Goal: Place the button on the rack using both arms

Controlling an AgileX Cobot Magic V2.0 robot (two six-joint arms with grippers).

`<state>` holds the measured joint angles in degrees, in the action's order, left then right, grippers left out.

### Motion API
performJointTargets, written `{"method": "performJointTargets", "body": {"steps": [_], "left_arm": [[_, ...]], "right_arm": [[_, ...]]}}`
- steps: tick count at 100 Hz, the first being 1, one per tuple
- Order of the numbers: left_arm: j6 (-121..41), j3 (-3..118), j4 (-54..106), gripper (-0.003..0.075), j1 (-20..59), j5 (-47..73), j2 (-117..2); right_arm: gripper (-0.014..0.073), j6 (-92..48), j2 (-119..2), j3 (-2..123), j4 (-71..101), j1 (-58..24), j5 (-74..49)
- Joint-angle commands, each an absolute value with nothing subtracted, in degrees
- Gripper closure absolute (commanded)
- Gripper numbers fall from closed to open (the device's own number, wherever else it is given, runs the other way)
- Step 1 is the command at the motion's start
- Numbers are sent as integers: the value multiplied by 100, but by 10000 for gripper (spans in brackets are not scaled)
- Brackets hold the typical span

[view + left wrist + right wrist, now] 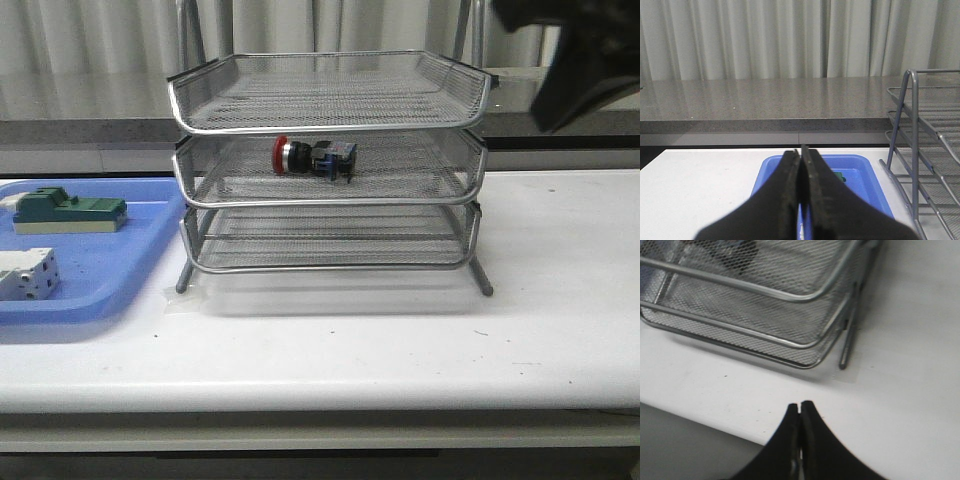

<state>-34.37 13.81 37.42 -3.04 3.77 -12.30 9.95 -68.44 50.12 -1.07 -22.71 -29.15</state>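
Both grippers, left [800, 185] and right [800, 432], read closed and empty; I judge placement done: button [314, 157] lies in rack [330, 200], twelve o'clock.

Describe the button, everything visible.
The button lies on its side on the mesh floor of the middle tier of the rack. Its red mushroom head points left, then a black collar, then a blue-black rear block on the right. It looks plastic. Only the mesh touches it; no claw is near it. In the right wrist view it is only a dark blur.
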Motion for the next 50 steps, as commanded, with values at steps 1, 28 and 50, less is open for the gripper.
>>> {"method": "performJointTargets", "body": {"steps": [1,28,50], "left_arm": [[-3382,1540,3796,741,-317,0,-1278],[-3382,1540,3796,741,-317,0,-1278],[-3382,1540,3796,741,-317,0,-1278]], "right_arm": [[699,938,-6180,4949,-377,-2045,-2664],[699,938,-4624,4197,-661,-1523,-2658],[699,938,-3436,3495,-674,-1384,-2652]]}}
